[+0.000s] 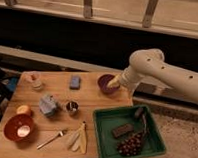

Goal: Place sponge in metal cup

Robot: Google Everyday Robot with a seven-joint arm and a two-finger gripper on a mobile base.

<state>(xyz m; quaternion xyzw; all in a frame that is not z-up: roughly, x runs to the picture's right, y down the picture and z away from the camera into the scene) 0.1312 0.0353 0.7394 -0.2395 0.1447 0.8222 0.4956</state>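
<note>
A blue sponge (75,82) lies on the wooden table (91,100), toward the back middle. A small metal cup (72,107) stands upright in front of it, near the table's centre. My white arm (158,69) reaches in from the right. My gripper (114,83) hangs over a purple bowl (105,86) at the back right of the table, to the right of the sponge and apart from it. Nothing shows in the gripper.
A green tray (106,125) at the front right holds grapes (131,144) and a brown bar (123,130). A red bowl (19,127), an orange fruit (24,109), a grey-blue object (47,105), a small cup (36,81), a fork (52,139) and a bunch of bananas lie on the table.
</note>
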